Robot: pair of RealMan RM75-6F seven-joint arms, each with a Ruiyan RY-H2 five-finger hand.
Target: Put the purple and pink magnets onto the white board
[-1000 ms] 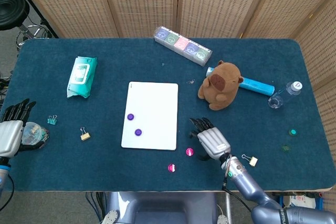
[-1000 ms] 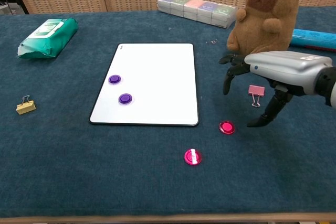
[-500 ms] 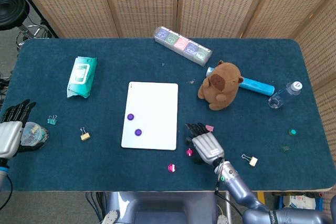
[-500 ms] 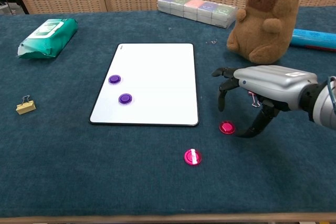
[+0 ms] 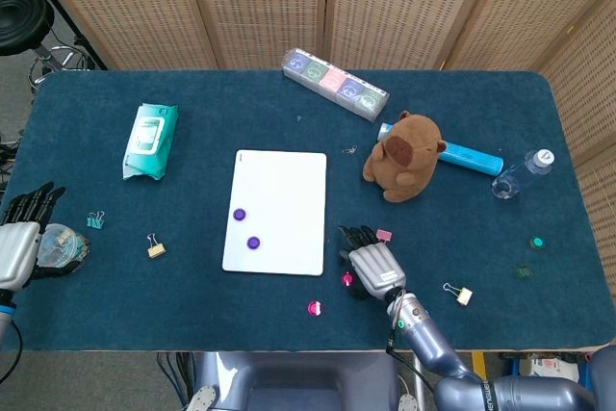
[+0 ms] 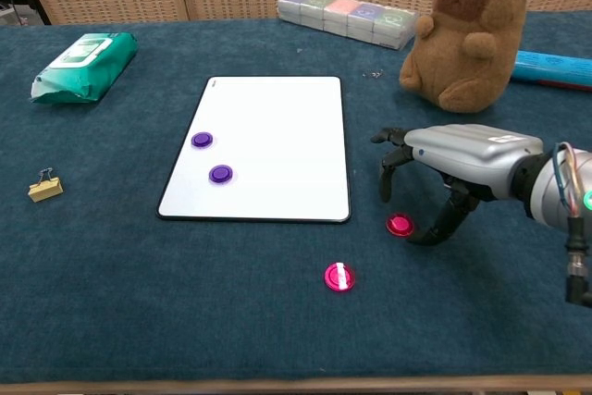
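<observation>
Two purple magnets (image 6: 202, 140) (image 6: 220, 174) lie on the white board (image 6: 277, 117), which is flat on the blue table; in the head view they show as purple magnets (image 5: 239, 215) (image 5: 253, 243) on the white board (image 5: 284, 185). One pink magnet (image 6: 400, 225) lies on the cloth just right of the board's near corner, another pink magnet (image 6: 339, 277) nearer the front edge. My right hand (image 6: 453, 159) hovers over the first pink magnet (image 5: 347, 279), fingers spread and arched down around it, holding nothing. My left hand (image 5: 19, 243) rests open at the far left edge.
A brown plush capybara (image 6: 467, 30) stands behind my right hand, a blue tube (image 6: 555, 69) beyond it. A pill box (image 6: 347, 14), a green wipes pack (image 6: 79, 64), binder clips (image 6: 44, 189) (image 5: 460, 294), a small jar (image 5: 63, 244) and a bottle (image 5: 520, 173) lie around.
My right hand has moved left and lowered over the pink magnet beside the board. The magnets and my left hand have stayed put.
</observation>
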